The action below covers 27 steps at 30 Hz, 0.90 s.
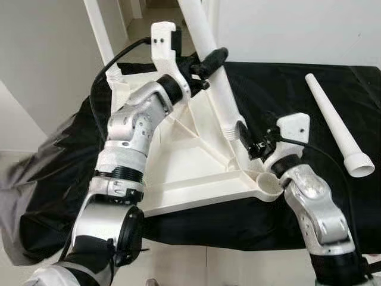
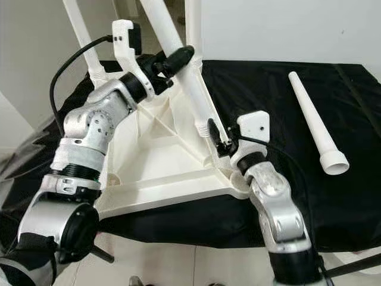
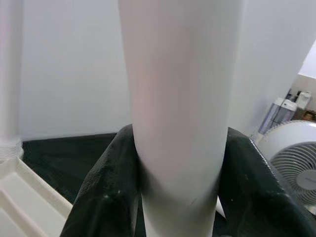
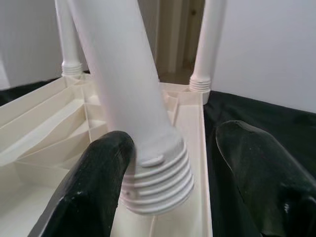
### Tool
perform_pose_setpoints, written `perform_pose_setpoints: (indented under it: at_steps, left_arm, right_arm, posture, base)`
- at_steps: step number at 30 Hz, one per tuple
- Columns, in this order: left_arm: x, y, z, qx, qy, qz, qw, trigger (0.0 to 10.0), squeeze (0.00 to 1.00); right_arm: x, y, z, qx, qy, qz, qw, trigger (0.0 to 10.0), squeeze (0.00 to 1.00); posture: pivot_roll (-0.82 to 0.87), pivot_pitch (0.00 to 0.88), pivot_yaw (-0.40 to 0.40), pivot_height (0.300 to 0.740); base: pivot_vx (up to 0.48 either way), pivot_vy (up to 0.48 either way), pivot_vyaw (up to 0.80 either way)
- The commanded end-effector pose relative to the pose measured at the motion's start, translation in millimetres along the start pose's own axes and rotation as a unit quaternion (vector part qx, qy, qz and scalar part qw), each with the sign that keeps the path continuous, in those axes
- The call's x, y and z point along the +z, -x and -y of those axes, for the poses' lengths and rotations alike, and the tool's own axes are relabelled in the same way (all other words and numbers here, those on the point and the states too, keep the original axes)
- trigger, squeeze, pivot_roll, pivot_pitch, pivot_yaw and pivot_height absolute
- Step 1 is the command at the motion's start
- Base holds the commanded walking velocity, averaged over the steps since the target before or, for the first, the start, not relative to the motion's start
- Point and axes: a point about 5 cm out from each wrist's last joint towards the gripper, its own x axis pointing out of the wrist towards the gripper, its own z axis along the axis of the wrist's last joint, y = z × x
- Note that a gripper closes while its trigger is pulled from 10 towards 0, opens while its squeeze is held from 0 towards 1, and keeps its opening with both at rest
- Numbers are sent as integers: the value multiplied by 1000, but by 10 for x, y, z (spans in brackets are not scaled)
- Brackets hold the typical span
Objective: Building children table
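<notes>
One white tapered leg (image 1: 208,53) – ribbed base – tilted over upturned tabletop (image 1: 196,161)

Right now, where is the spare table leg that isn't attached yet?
The loose leg lies on the black cloth at the robot's right, beyond the right gripper and apart from the upturned tabletop.

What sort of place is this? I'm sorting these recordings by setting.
Probably a room in a home: plain white walls, a doorway leading on, a standing fan, and an upturned white plastic table on a black cloth.
</notes>
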Motion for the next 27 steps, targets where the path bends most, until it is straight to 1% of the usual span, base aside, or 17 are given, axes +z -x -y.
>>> perform_pose_setpoints:
  at_steps: [1,3,4,5,9,10,11,14,18,24,27]
  left_arm:
    - [54,3,55,-9,-14,15,1000,10000,0]
    - [61,-2,75,-10,-15,18,1000,10000,0]
    - [61,-2,75,-10,-15,18,1000,10000,0]
    - [60,-3,79,-10,-16,19,1000,10000,0]
    - [68,-9,119,-15,-24,19,999,10000,0]
    - [69,-13,140,-19,-27,19,999,10000,0]
    - [66,-16,159,-23,-31,19,999,10000,0]
    - [48,-19,202,-29,-33,17,999,10000,0]
    - [1,-31,272,-39,-31,12,999,10000,0]
    - [-25,-34,308,-43,-31,9,999,10000,0]
    - [-59,-29,359,-48,-34,5,998,10000,0]
  right_arm:
    - [-76,-59,-66,26,-11,-27,999,10000,0]
    - [-82,-117,-70,34,-15,-30,999,10000,0]
    - [-82,-117,-70,34,-15,-30,999,10000,0]
    - [-86,-136,-71,36,-21,-33,999,10000,1000]
    - [-48,-223,-98,48,-18,-30,998,10000,1000]
    - [-32,-249,-107,51,-15,-29,998,10000,224]
    - [-18,-269,-111,53,-12,-28,998,10000,0]
    - [-4,-318,-116,60,-6,-35,998,10000,0]
    - [36,-419,-136,77,14,-37,996,10000,0]
    - [38,-469,-165,84,18,-42,995,10000,0]
    - [41,-514,-204,90,20,-51,994,10000,0]
  posture:
    - [-23,75,31,740]
    - [-13,75,24,740]
    - [-13,75,24,740]
    - [-13,75,24,740]
    - [-5,78,18,740]
    - [-4,80,18,740]
    - [-4,80,18,740]
    - [-4,81,18,740]
    - [-7,87,23,740]
    - [-5,91,25,740]
    - [-4,92,26,740]
  base:
    - [0,0,0]
    - [0,0,0]
    - [0,0,0]
    - [0,0,0]
    - [0,0,0]
    - [0,0,0]
    - [0,0,0]
    - [0,0,0]
    - [0,0,0]
    - [0,0,0]
    - [0,0,0]
